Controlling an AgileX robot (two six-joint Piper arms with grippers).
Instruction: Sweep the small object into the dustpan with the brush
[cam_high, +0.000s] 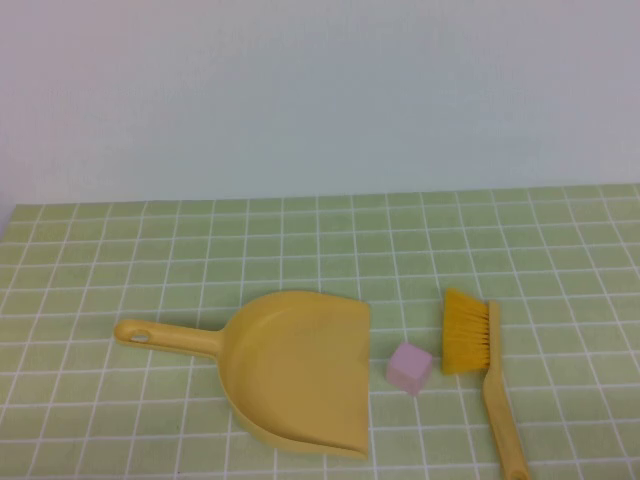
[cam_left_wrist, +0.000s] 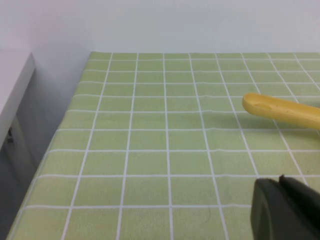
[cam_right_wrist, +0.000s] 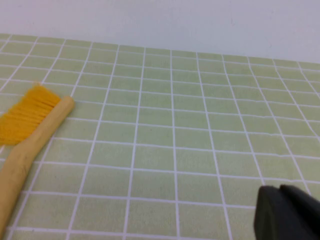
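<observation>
both grippers parked at the near edge, jaws together, holding nothing.
left gripper (cam_left_wrist: 287, 210) sits high over the tablecloth (cam_high: 300, 250) near the dustpan handle end; right gripper (cam_right_wrist: 287, 212) sits off to the side of the brush (cam_high: 480, 365). one small object (cam_high: 409, 367): pale pink cube, soft rounded edges, lying between dustpan and bristles, apart from both. one dustpan (cam_high: 290, 370): smooth yellow plastic scoop, thin handle with a hole, mouth facing the cube. one brush: yellow plastic handle, yellow-orange bristle block. cloth is green, white grid.
</observation>
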